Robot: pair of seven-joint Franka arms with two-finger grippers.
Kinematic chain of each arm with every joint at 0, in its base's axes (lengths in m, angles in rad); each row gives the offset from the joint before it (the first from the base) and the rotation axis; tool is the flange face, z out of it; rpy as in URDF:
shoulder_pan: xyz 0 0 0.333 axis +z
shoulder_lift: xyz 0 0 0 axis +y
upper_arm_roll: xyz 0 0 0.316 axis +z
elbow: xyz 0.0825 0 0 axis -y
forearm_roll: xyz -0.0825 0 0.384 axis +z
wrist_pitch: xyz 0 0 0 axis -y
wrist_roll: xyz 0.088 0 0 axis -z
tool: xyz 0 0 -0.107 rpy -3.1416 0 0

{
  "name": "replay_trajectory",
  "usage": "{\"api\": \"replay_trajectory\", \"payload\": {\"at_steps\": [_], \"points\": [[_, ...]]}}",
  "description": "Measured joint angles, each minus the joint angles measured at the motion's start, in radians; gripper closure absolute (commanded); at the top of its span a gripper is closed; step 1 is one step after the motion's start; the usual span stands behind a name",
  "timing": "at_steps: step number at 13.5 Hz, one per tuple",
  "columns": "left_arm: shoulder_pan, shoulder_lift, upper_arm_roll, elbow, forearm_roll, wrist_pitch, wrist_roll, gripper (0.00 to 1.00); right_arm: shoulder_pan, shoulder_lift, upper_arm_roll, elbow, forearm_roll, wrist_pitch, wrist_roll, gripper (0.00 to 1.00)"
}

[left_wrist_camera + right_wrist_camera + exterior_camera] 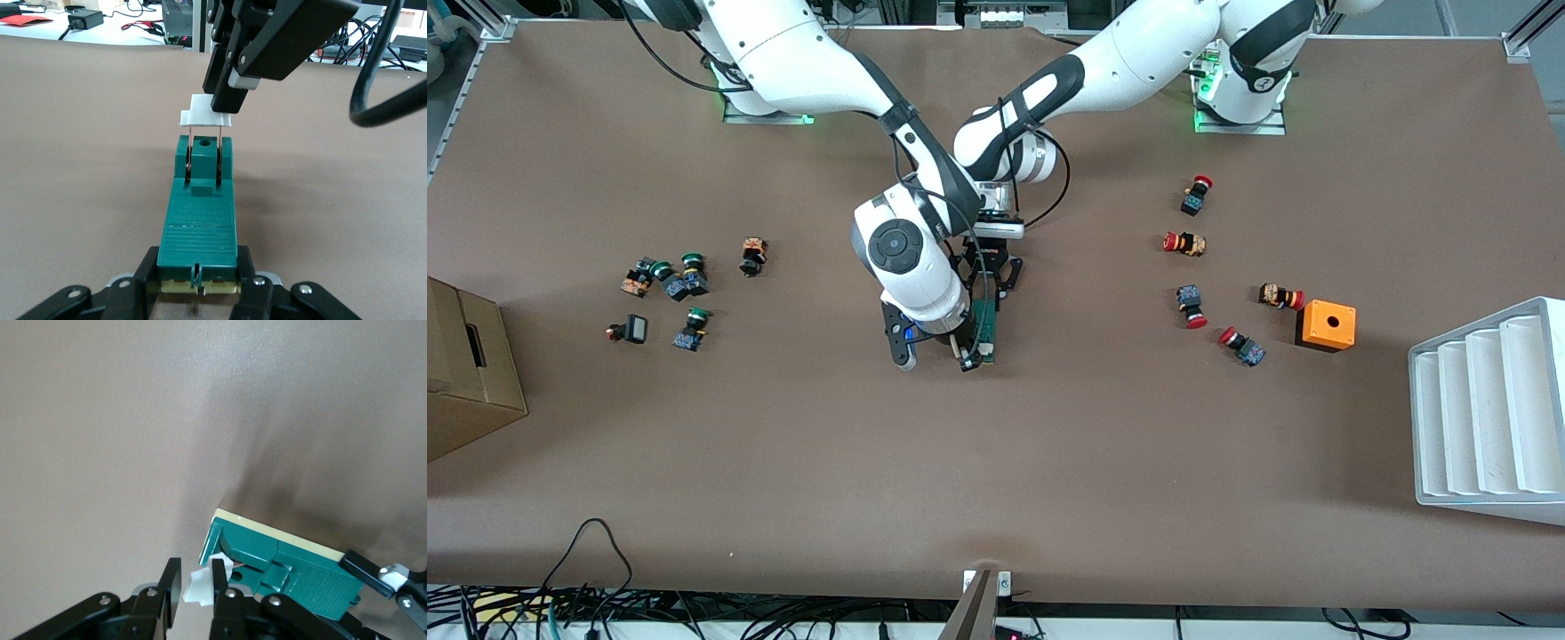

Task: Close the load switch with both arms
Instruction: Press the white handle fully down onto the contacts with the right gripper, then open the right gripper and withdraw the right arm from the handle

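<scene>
My left gripper (pixel 198 283) was clamped on the load switch (pixel 984 331), gripping the end toward the robots' edge of the table; in the left wrist view both fingers (pixel 143 283) pressed the green body's sides. The switch (pixel 200 220) lay flat on the table (pixel 1049 462) near its middle, roughly halfway between the two short edges, long axis running from the robots' edge toward the camera edge.

My right gripper (pixel 193 587) was at the switch's camera-edge end, jaws slightly apart around the white piece (pixel 200 585). In the right wrist view the white piece sat between my two fingers (pixel 172 587), close to them; I couldn't tell whether either pad touched it. In the left wrist view the white piece (pixel 207 112) stood raised above the green body on two thin metal legs, with my right gripper (pixel 230 93) coming down on it from above.

Red-capped push buttons (pixel 1185 243) lay scattered toward the left arm's end, with an orange box (pixel 1326 325) beside them. Green-capped push buttons (pixel 685 276) sat in a loose group toward the right arm's end. A white ribbed tray (pixel 1485 409) was at the left arm's short edge, and a cardboard box (pixel 467 373) at the right arm's short edge.
</scene>
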Motion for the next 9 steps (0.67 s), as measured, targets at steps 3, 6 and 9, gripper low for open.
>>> {"api": "replay_trajectory", "payload": {"at_steps": [3, 6, 9], "points": [[0.0, 0.0, 0.0, 0.0, 0.0, 0.0, 0.0, 0.56, 0.0, 0.01, 0.0, 0.002, 0.0, 0.002, 0.0, 0.74], [0.0, 0.0, 0.0, 0.0, 0.0, 0.0, 0.0, 0.56, 0.0, 0.023, -0.001, 0.015, -0.002, 0.004, 0.0, 0.74], [0.0, 0.0, 0.0, 0.0, 0.0, 0.0, 0.0, 0.56, -0.002, 0.044, -0.003, 0.036, -0.008, 0.004, 0.0, 0.74]]}}
